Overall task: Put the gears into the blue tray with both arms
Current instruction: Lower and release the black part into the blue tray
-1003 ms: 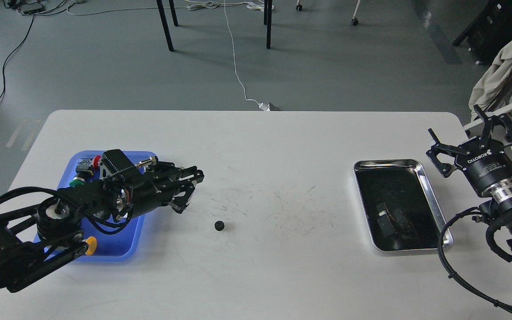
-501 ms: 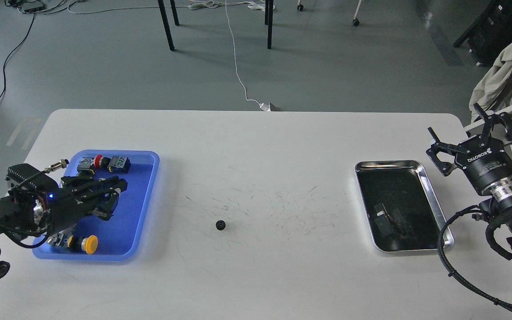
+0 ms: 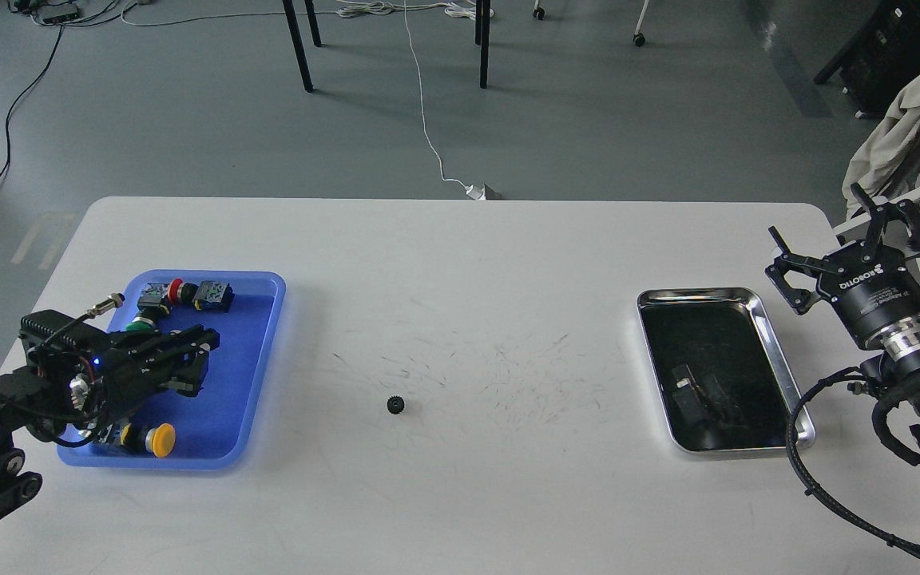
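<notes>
One small black gear [image 3: 395,405] lies alone on the white table, left of centre. The blue tray [image 3: 267,281] sits at the left and holds several push-button switches. No gear shows inside it. My left gripper [image 3: 203,361] hangs over the tray's left half, fingers pointing right, well left of the gear. Its dark fingers run together, so their gap is unclear. My right gripper [image 3: 834,241] hovers at the table's right edge beyond the silver tray, fingers spread wide with nothing between them.
A shiny silver metal tray [image 3: 757,313] at the right holds a small dark part [image 3: 697,393]. Red [image 3: 176,287], green [image 3: 139,324] and yellow [image 3: 161,439] capped switches lie in the blue tray. Cables loop by my right arm [image 3: 803,447].
My left arm has pulled back leftward from near the gear to over the blue tray's left half. The gear and my right arm have not moved.
</notes>
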{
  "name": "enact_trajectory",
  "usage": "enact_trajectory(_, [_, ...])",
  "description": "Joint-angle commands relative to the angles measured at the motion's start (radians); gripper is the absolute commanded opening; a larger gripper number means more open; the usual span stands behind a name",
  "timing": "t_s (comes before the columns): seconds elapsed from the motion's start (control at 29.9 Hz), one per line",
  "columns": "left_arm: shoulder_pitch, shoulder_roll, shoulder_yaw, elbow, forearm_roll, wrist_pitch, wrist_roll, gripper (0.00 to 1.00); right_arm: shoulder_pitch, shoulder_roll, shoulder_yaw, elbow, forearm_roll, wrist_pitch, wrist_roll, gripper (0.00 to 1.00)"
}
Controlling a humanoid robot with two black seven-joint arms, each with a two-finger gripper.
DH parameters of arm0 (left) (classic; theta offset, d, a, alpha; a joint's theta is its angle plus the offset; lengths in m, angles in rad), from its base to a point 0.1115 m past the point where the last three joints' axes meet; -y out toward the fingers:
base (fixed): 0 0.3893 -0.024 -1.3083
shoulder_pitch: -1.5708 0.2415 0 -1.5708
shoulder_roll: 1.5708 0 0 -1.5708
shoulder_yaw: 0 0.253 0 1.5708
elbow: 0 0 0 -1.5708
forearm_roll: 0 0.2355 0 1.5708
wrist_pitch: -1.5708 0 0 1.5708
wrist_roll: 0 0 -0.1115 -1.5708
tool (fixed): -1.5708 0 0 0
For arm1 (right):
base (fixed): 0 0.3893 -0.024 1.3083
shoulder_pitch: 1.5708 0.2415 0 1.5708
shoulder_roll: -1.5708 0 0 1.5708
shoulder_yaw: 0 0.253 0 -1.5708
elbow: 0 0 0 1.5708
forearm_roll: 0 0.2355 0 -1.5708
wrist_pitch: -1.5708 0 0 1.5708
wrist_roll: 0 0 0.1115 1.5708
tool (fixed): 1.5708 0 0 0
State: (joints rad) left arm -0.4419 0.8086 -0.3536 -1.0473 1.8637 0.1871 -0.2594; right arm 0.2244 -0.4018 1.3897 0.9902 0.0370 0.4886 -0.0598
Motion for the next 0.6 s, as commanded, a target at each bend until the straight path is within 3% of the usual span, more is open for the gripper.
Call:
enact_trajectory(0.0, [0.000,-0.006,0.001,0.024,0.000,0.000,0.000,0.19,0.001,0.000,0.000,-0.002,0.000,0.000,0.000,0.97])
enact_trajectory(0.2, [-0.001,-0.011,0.004,0.035,0.000,-0.003,0.009,0.38,0.001,0.001,-0.001,-0.004,0.000,0.000,0.000,0.97])
enact_trajectory(0.37, [-0.001,-0.011,0.002,0.035,-0.003,-0.003,0.011,0.58,0.001,0.003,-0.001,-0.004,0.000,0.000,0.000,0.97])
enact_trajectory(0.5, [-0.009,0.001,-0.007,0.021,-0.012,0.000,0.009,0.81,0.003,0.001,-0.001,-0.002,0.000,0.000,0.000,0.97])
enact_trajectory(0.57, [-0.015,0.007,-0.013,0.015,-0.035,0.002,0.008,0.85,0.003,0.001,0.000,-0.001,0.000,0.000,0.000,0.97])
